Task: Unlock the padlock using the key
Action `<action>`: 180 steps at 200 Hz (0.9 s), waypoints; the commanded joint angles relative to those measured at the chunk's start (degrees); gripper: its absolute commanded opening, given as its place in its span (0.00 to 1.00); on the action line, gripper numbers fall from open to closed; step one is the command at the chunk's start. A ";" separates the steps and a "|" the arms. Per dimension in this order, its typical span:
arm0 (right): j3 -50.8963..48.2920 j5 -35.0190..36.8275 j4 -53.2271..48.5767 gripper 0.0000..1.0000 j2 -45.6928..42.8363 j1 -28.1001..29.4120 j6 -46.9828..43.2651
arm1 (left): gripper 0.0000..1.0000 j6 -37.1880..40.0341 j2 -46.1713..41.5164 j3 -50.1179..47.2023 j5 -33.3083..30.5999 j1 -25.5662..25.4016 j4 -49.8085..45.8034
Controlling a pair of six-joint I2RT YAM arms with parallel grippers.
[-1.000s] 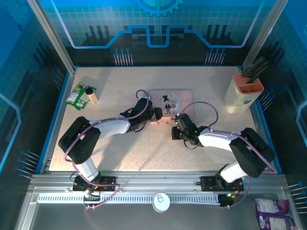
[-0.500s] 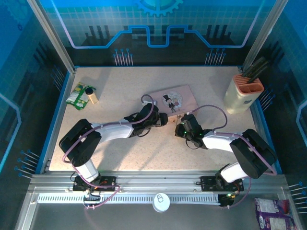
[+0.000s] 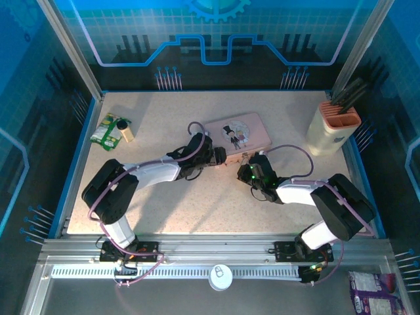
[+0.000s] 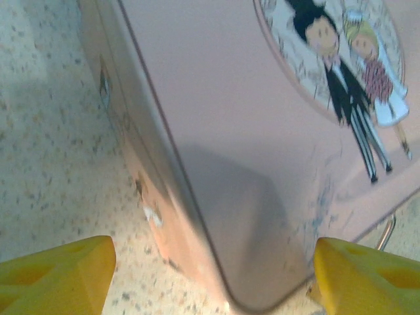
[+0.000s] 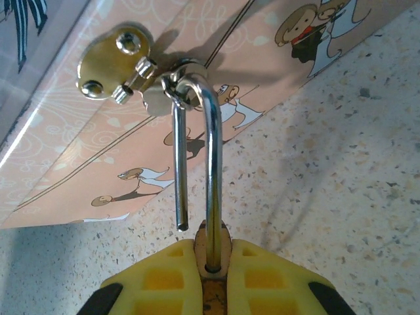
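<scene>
Right tool [image 5: 211,257]: just in front of the pink tin's near side. Its yellow fingers are clamped together on the brass body of the padlock, probably to hold it steady and in line with the hasp.
Padlock [image 5: 211,177]: hangs from the hasp on the tin's near wall, in the right tool's grip. One leg of the silver loop sits in the body and the other ends bare beside it, so I judge the lock already sprung and only needing to be unhooked.
Hasp [image 5: 115,62]: a brass plate on the tin's near wall. The padlock's loop passes through its ring, which is what ties the padlock to the tin.
Left tool [image 4: 210,279]: at the tin's near left corner, fingers wide apart, one on each side of the corner and gripping nothing. It is likely placed to stop the tin sliding.
Pink tin [image 3: 237,133]: lies flat on the worktop [image 3: 164,203], lid up, set at a slant to the arms.
Green packet [image 3: 104,128] and small jar [image 3: 125,130]: well to the left of the tin, out of the way.
Knife block [image 3: 333,128]: well to the right of the tin, upright by the worktop's edge.
Count: two arms, two tools, one tin, one padlock, one hasp with two rivets, one packet, one jar, one knife block. The handles in the block are too dark to count.
</scene>
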 commanded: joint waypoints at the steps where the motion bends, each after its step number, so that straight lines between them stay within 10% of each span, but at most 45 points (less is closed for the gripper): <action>1: 1.70 1.41 4.84 0.00 0.97 -0.86 1.51 | 0.80 0.63 2.22 2.71 1.42 1.05 0.90; 180: 5.00 0.36 7.87 0.00 2.93 -3.06 8.44 | 0.76 -1.48 8.97 1.28 -2.54 1.82 0.22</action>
